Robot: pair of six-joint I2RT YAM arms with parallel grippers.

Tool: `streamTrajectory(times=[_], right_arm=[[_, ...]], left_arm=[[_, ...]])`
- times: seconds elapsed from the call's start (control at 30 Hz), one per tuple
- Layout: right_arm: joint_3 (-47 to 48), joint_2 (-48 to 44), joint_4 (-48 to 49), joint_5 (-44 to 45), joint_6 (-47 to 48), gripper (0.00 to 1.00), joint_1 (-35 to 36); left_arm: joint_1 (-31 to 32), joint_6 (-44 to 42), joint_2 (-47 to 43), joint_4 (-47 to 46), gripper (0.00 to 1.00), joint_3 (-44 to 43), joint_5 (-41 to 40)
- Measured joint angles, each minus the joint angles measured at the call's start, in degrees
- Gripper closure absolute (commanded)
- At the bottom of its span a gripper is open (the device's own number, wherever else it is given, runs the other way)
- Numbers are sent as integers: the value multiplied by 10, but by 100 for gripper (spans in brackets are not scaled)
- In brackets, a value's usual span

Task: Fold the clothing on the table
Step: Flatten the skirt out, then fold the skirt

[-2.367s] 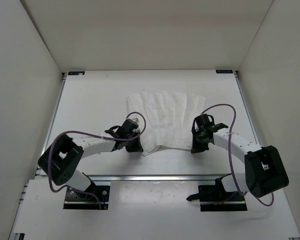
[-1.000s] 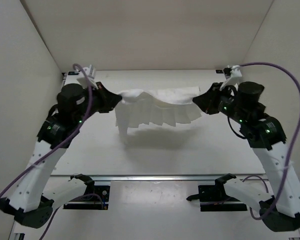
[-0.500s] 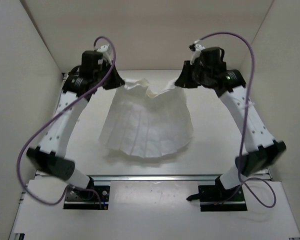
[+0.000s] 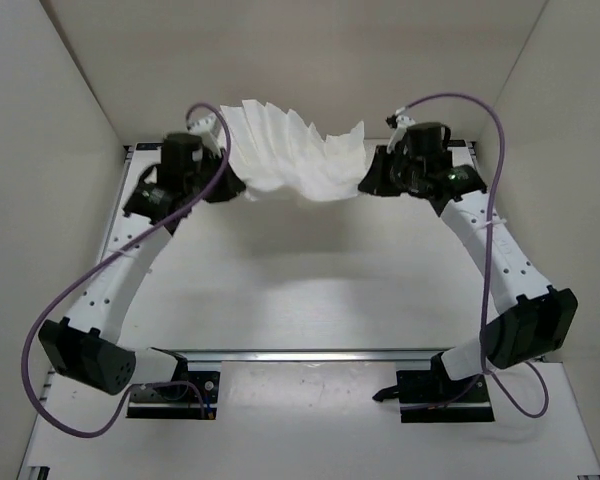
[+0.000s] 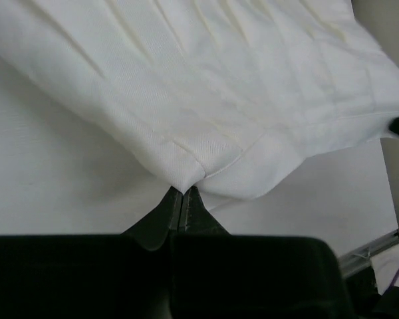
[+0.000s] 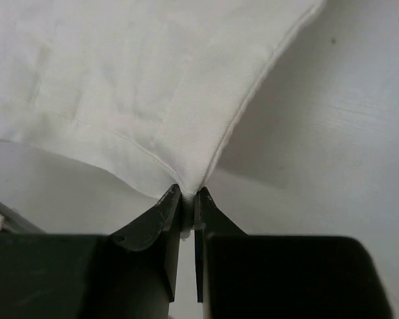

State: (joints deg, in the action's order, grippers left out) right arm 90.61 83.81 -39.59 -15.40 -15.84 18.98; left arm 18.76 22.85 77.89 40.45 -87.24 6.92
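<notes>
Hanging above the far end of the table (image 4: 310,300), the clothing (image 4: 295,155) sags between the left gripper (image 4: 230,186) and right gripper (image 4: 367,184), each clamped on a corner. With so little fabric pinched, a sharp swing could pull a corner free, or the slack middle could land bunched.

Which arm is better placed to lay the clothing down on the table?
Neither clearly: the left pincer and the right pincer are each shut on a corner of the lifted clothing, so probably both lower together.
</notes>
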Motion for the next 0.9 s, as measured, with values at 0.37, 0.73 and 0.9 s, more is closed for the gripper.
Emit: streamTrajectory(times=[0.37, 0.73, 0.9], right_arm=[[-367, 49, 60, 31, -75, 54, 42], [-469, -41, 113, 60, -94, 51, 27], [-484, -36, 122, 64, -94, 53, 26]], left_arm=[[39, 53, -20, -157, 40, 513, 40], [90, 93, -140, -179, 35, 588, 34], [132, 116, -139, -176, 36, 600, 34]])
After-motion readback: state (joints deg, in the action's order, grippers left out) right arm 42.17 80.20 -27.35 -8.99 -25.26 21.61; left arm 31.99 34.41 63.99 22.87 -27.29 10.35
